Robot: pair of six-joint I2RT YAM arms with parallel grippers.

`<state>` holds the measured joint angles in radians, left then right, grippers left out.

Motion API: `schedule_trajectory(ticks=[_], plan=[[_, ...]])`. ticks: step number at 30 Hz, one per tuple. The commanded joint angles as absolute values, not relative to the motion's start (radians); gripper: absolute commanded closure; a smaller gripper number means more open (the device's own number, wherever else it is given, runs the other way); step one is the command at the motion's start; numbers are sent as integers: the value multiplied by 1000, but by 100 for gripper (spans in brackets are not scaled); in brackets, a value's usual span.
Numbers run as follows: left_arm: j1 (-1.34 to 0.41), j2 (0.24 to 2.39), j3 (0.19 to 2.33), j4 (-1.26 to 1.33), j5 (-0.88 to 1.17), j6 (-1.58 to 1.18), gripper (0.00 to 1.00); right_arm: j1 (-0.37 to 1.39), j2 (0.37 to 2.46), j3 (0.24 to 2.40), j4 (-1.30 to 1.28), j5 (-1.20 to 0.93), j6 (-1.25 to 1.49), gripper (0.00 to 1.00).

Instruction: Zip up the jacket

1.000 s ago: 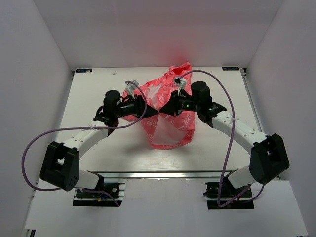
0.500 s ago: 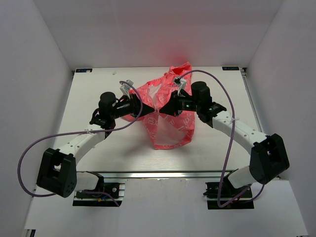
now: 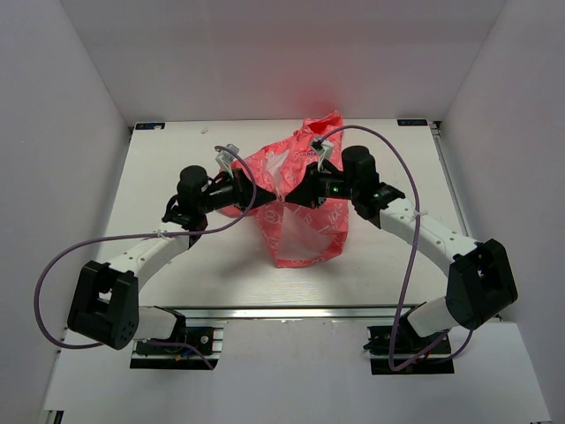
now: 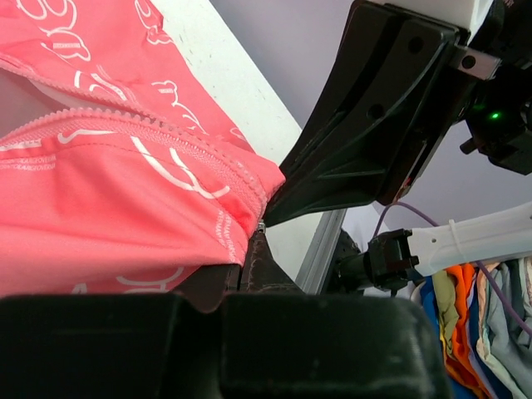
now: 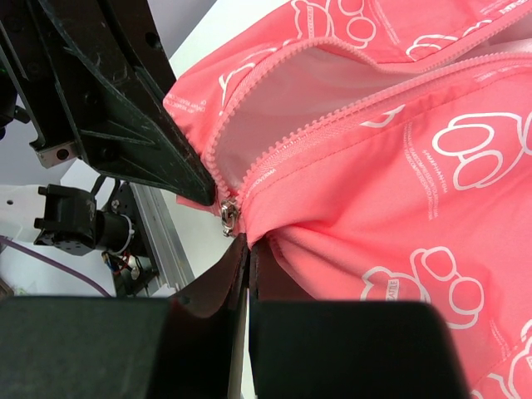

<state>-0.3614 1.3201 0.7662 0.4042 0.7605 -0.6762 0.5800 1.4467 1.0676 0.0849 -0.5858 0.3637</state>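
Jacket [image 3: 300, 199] is laid mid-tabletop [image 3: 168, 150] with the zip open, its hem by the slider [image 5: 226, 214] pinched by the closed left fingers [image 4: 268, 278] and right fingers [image 5: 218, 283], so next the slider probably needs to be grabbed and pulled up.

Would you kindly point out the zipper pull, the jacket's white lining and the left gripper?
zipper pull [image 5: 226, 218], right wrist view, on its metal tab.
white lining [image 5: 287, 83], right wrist view, inside the open front.
left gripper [image 3: 272, 202], top external view, at its fingertips.
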Motion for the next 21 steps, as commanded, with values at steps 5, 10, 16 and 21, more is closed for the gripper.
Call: schedule_trajectory(ticks=[5,10,16,21], plan=[[-362,1296,756,347,883,-614,100,588,1448,1124,140,-594,338,100],[-362,1330,761,314,943,-621,100,584,1442,1137,124,-612,291,100],[-362,1393,801,261,950,-608,100,584,1445,1137,170,-646,325,100],[-364,1391,825,118,865,-540,100,563,1440,1155,219,-683,367,100]])
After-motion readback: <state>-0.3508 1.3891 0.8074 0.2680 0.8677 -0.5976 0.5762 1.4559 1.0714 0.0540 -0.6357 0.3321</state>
